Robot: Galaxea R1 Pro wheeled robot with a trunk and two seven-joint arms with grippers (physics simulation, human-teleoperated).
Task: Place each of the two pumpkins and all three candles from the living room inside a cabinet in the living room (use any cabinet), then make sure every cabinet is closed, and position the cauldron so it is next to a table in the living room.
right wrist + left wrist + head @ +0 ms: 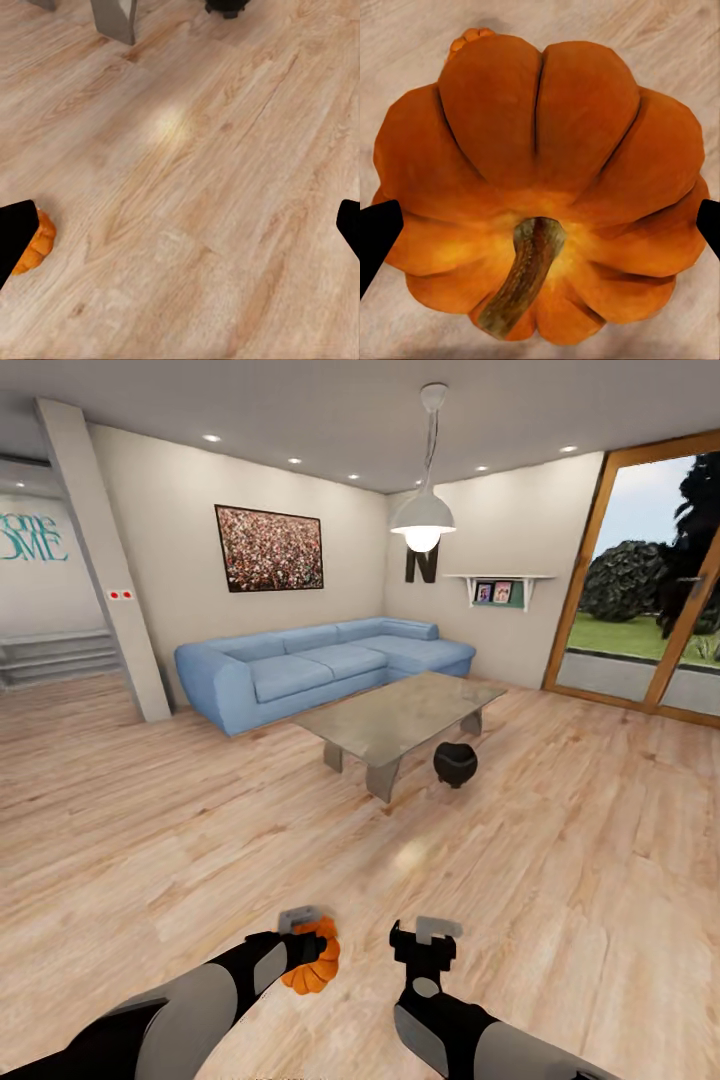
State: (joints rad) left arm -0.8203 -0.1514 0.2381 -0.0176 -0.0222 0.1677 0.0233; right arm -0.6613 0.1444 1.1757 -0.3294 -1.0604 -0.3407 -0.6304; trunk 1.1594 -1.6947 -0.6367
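Off at ten o'clock, teal wall lettering on the far white wall shows "ome" above "ME", its start cut off by the left edge of the picture. Toward one o'clock a big black letter "N" stands against the wall behind the hanging lamp.

Table is standing mid-room on the floor. Cauldron is sitting on the floor just beside the table's near right leg. Sofa is lying behind the table, along the back wall and into the corner. Glass doors are standing to the right. Pumpkin is sitting in the left gripper, nearest the camera; right gripper is hanging just right of it.
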